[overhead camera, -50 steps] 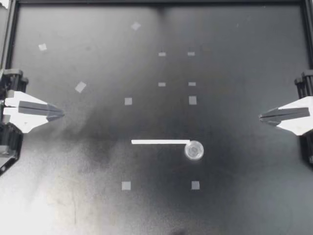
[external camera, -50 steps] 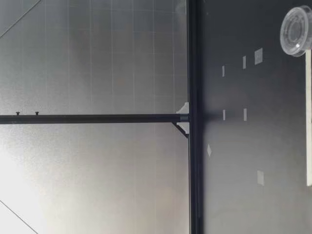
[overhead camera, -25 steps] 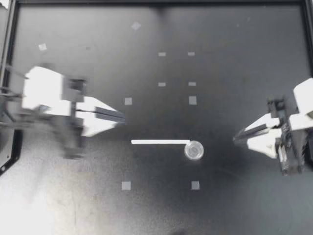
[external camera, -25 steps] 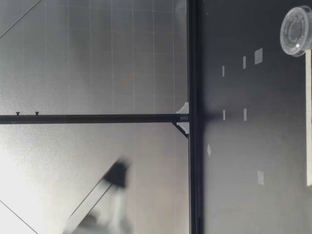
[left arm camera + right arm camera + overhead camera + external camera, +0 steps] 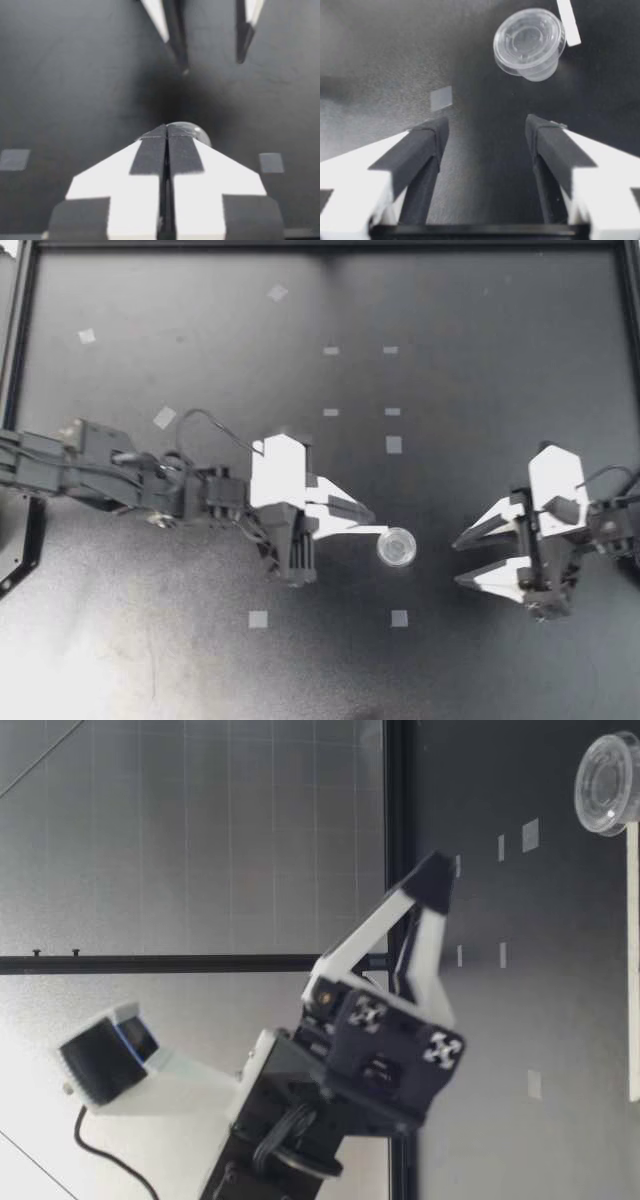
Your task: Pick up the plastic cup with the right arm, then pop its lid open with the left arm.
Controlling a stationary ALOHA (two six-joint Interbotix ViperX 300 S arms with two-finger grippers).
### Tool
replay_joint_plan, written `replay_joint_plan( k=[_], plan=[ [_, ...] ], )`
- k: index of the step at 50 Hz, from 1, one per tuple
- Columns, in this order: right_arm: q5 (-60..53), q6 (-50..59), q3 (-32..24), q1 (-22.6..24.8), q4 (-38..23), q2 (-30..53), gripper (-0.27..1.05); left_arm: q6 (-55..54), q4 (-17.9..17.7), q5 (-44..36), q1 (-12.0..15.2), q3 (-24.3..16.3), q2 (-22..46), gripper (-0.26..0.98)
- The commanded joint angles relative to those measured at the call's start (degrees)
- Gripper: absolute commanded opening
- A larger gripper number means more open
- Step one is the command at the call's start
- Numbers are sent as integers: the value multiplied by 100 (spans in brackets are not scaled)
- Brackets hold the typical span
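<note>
Black table point(image 5: 480, 370): clear cup point(image 5: 397, 547) between left gripper point(image 5: 372, 515), pressed together, and right gripper point(image 5: 457, 562), spread apart.

My left gripper point(image 5: 167, 131) has its two fingers pressed flat together, and the rim of a clear cup point(image 5: 196, 133) peeks out just past their tips. Farther ahead, my right gripper point(image 5: 212, 65) points back with its fingers spread apart. Two grey tape squares point(image 5: 271, 162) lie on the dark table point(image 5: 75, 75), one either side.
</note>
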Motion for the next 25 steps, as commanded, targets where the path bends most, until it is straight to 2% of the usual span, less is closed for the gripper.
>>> replay_joint_plan(
  k=[1,11,25],
  plan=[
    [-360,-9,-105,44,53,290,64,0,26,-114,-53,-141,-18,-8],
    [-870,-158,-158,44,404,844,64,-70,26,-334,-62,-123,176,-8],
    [-896,-510,-448,44,457,1134,64,-79,35,-334,-62,-229,457,-8]
  ],
)
